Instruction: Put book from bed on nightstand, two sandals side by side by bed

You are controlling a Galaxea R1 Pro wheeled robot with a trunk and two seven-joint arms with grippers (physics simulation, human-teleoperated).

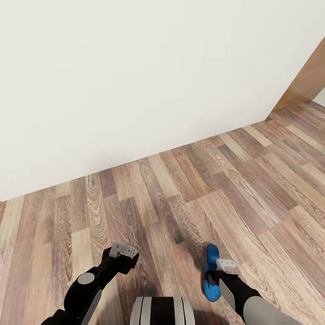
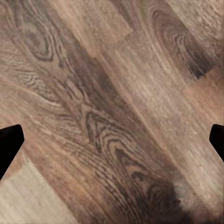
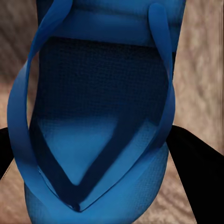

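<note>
A bright blue sandal (image 1: 211, 254) is held low over the wood floor at the bottom right of the head view, with my right gripper (image 1: 220, 272) shut on it. In the right wrist view the sandal (image 3: 100, 93) sits between the black fingers (image 3: 196, 161), gripped at the end where its straps meet. My left gripper (image 1: 123, 252) hangs over bare planks at the bottom left. It is open, with its fingertips (image 2: 8, 144) wide apart and nothing between them. The book, the bed and the nightstand are out of view.
A white wall (image 1: 135, 81) crosses the view ahead and meets the light brown plank floor (image 1: 189, 189). A brown wooden panel (image 1: 307, 81) stands at the far right where the wall ends. My trunk (image 1: 162, 311) is at the bottom middle.
</note>
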